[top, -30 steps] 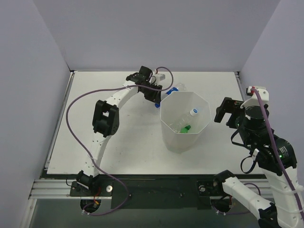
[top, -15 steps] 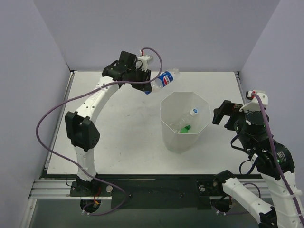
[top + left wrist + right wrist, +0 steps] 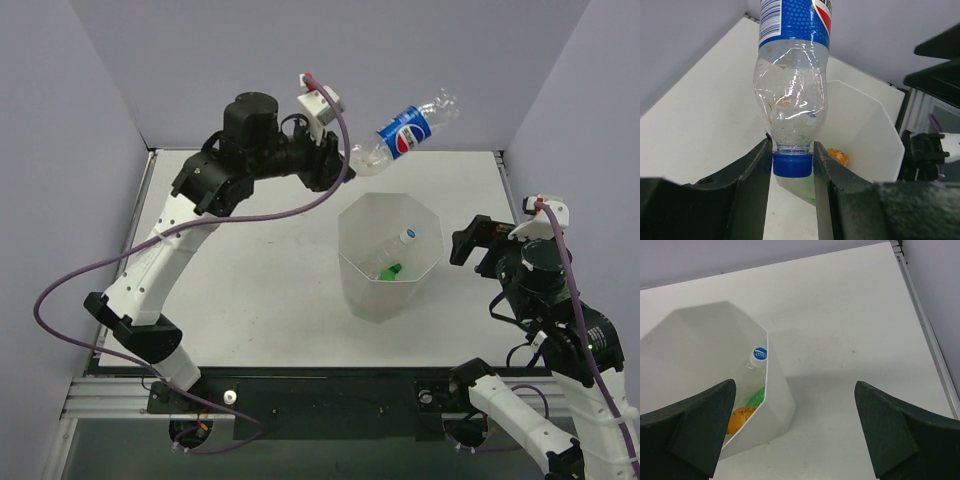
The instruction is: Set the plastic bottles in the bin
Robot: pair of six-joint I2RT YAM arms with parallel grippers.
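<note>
Above the bin's far-left rim, in mid-air: item 4 of 4, clear bottle with blue label (image 3: 412,126). Pinched at the neck, just above its blue cap, by the left gripper (image 3: 342,160), jaws closed tight on it; the base points up and away from the arm.

Change noted: a second ago this bottle lay low at the table (image 3: 250,270) just behind the bin, with the gripper down on it. Half a second ago it was off the surface. Now it is carried high, the arm raised and reaching toward the right.

Bin (image 3: 372,298): upright at mid-table, and it already holds:
- plain clear bottle (image 3: 758,356), cap up against the wall
- green bottle (image 3: 756,396), partly hidden
- orange bottle (image 3: 739,419), at the bottom

Right gripper (image 3: 468,240): jaws spread wide, empty, parked beside the bin's right side (not touching it).

Assessment: pick-up complete; this is the last bottle outside the bin. It looks to hang above the back rim rather than squarely over the opening, so a short carry forward and a release are what remain
</note>
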